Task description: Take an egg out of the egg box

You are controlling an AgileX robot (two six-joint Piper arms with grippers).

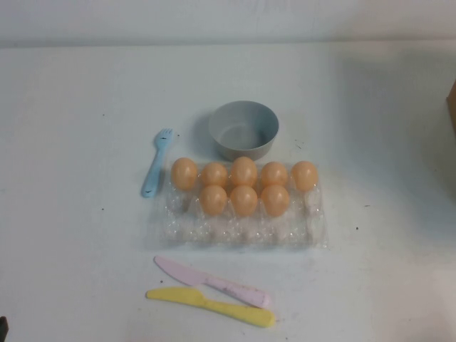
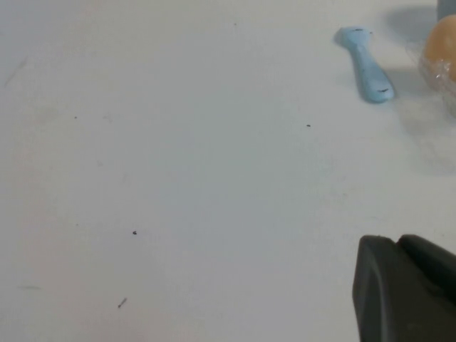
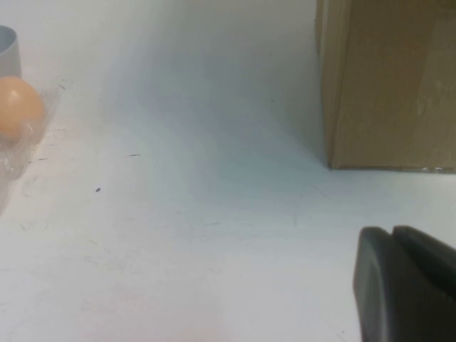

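Observation:
The clear plastic egg box (image 1: 242,231) lies at the table's middle, in front of the grey bowl (image 1: 244,130). Several orange-tan eggs (image 1: 244,200) sit in its two far rows; the near row of cups is empty. One egg shows at the edge of the left wrist view (image 2: 442,46) and one in the right wrist view (image 3: 18,107). Neither gripper shows in the high view. My left gripper (image 2: 395,239) is shut and empty over bare table, well left of the box. My right gripper (image 3: 390,229) is shut and empty over bare table, right of the box.
A blue fork (image 1: 156,172) lies left of the box, and shows in the left wrist view (image 2: 367,64). A pink knife (image 1: 211,281) and a yellow knife (image 1: 210,306) lie in front of the box. A cardboard box (image 3: 388,78) stands at the far right.

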